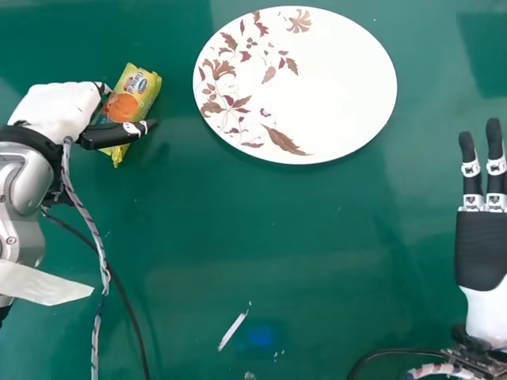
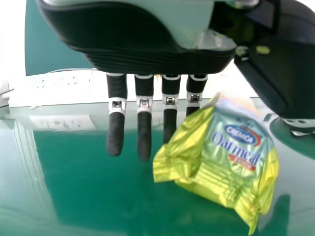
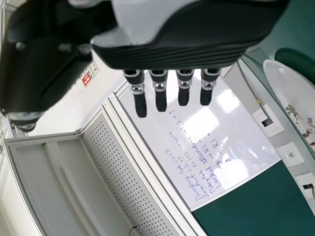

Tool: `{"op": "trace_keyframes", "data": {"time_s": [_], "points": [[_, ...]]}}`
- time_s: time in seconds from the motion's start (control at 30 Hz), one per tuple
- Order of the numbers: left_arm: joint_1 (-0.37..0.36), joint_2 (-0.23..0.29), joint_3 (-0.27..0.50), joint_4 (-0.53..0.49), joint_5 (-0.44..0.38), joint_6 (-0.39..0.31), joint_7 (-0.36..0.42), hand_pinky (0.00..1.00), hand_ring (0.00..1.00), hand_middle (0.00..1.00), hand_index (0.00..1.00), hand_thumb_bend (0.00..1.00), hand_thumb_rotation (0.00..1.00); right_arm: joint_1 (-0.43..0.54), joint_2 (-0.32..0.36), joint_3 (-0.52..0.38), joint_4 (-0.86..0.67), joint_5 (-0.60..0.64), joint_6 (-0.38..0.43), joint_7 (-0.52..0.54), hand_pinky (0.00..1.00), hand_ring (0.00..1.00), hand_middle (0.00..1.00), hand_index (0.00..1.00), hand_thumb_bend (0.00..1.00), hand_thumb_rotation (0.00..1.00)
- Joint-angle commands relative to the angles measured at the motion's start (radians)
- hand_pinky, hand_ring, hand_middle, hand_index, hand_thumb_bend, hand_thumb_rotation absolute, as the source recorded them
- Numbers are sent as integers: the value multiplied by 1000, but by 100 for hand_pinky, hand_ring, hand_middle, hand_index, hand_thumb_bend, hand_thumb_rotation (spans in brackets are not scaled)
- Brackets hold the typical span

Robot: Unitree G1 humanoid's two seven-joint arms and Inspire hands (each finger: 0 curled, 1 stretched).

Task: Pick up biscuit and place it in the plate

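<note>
"Right hand (image 1: 482, 245) nearest," I said, "at the right side of the head view, its straight fingers slightly apart."

"And on the near part of the green table (image 1: 285, 229)?"

"One slim white scrap (image 1: 232, 332) lay aslant, tiny crumbs close by. Farther out on the left came my left hand (image 1: 59, 109), a braided cable (image 1: 85, 206) trailing from its wrist."

"Was it pinching anything?"

"Those fingers were straight and a little spread, my thumb stretched out opposite. The biscuit packet (image 1: 133, 95) was between thumb and fingers, but I couldn't tell whether they pressed on it. Seen from my head, the thumb crossed over its nearer end."

"So the biscuit wasn't on the plate?"

"No, it was left of it, well apart, slanting in its yellow-green wrapper. The plate (image 1: 341, 87) sat on the far part of the table, round and white, brown and dark red leaves and flowers mostly on its left half."

"Beyond that?"

"My right wrist view took in a whiteboard (image 3: 246, 142) with blue handwriting, beside a perforated panel (image 3: 125, 174)."
</note>
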Motion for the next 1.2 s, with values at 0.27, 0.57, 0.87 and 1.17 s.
{"op": "trace_keyframes", "data": {"time_s": [0.27, 0.57, 0.87, 1.17], "points": [[27, -6, -41, 35, 9, 0, -71, 12, 17, 28, 50, 58, 20, -43, 58, -25, 32, 22, -69, 10, 82, 97, 90, 86, 100, 36], [25, 8, -40, 26, 12, -5, -99, 4, 5, 14, 47, 49, 13, -66, 79, -13, 40, -5, -141, -39, 83, 96, 90, 85, 100, 38], [25, 20, -38, 10, 9, -10, -121, 5, 7, 16, 47, 49, 13, -56, 62, -1, 29, 8, -150, -28, 83, 95, 90, 85, 99, 41], [36, -9, -18, -61, 36, 29, -97, 20, 19, 28, 48, 51, 13, -339, -21, -166, 601, 101, -201, 223, 80, 90, 86, 84, 95, 43]]}}
